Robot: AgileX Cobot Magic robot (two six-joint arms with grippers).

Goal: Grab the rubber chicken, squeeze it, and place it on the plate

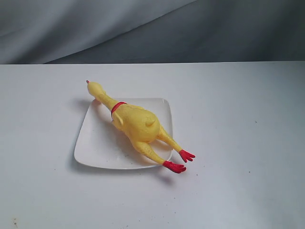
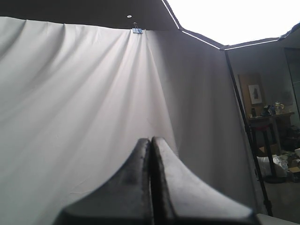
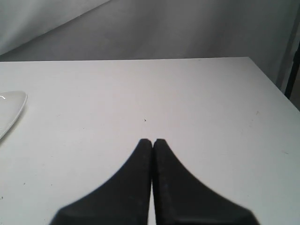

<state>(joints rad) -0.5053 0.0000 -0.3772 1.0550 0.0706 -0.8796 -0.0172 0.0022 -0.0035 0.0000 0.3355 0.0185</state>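
By the table (image 1: 238, 143), left end effector (image 2: 151, 138) and right end effector (image 3: 152, 139) sit closed (empty).

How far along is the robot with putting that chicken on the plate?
Looks finished: the rubber chicken lies across the plate, head and feet overhanging its rim. Nothing is in hand: left gripper and right gripper are shut, empty. Nothing seems left, though the squeeze cannot be checked.

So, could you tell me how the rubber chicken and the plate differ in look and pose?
The rubber chicken is yellow with red feet; the plate is plain white. The chicken is long, lying diagonally with head and feet past the rim; the plate is square and flat. Neither is gripped.
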